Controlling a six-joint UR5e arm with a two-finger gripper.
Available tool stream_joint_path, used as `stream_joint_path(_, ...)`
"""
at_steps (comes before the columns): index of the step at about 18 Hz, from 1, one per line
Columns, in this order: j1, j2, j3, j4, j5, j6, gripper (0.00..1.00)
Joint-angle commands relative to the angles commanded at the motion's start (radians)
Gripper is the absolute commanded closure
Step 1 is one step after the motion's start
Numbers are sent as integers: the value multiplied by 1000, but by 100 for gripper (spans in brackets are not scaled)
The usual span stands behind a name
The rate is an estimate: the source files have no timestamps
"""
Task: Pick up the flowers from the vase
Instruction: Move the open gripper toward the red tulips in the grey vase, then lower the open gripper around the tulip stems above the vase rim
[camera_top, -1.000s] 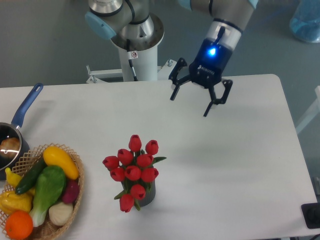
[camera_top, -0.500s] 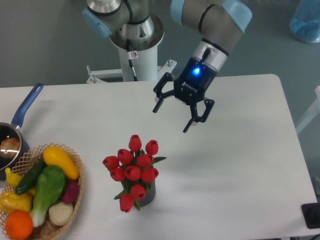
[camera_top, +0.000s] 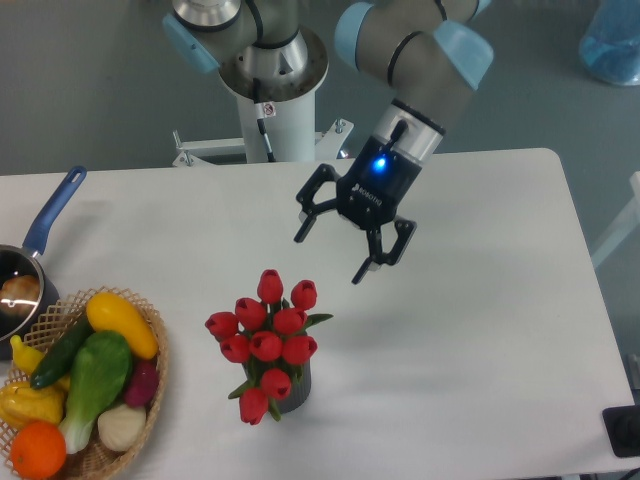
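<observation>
The flowers (camera_top: 265, 340), a bunch of red tulips with green leaves, stand in the vase (camera_top: 293, 390), a small dark grey cylinder near the table's front middle. The blooms hide most of the vase. My gripper (camera_top: 330, 258) is open and empty. It hangs in the air above and to the right of the flowers, apart from them, with its fingers (camera_top: 365, 268) pointing down and left.
A wicker basket (camera_top: 150, 395) of vegetables and fruit sits at the front left. A blue-handled saucepan (camera_top: 45, 225) lies at the left edge. The robot's base column (camera_top: 270, 90) stands behind the table. The white table (camera_top: 480, 330) extends to the right.
My gripper has moved left and down toward the flowers, staying open. The flowers and the vase have not moved.
</observation>
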Motion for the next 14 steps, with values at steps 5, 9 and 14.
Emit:
stream_joint_path(5, -15, -29, 28, 5, 5, -8, 0)
stream_joint_path(9, -17, -46, 43, 6, 3, -14, 0)
stream_joint_path(14, -29, -86, 72, 34, 3, -43, 0)
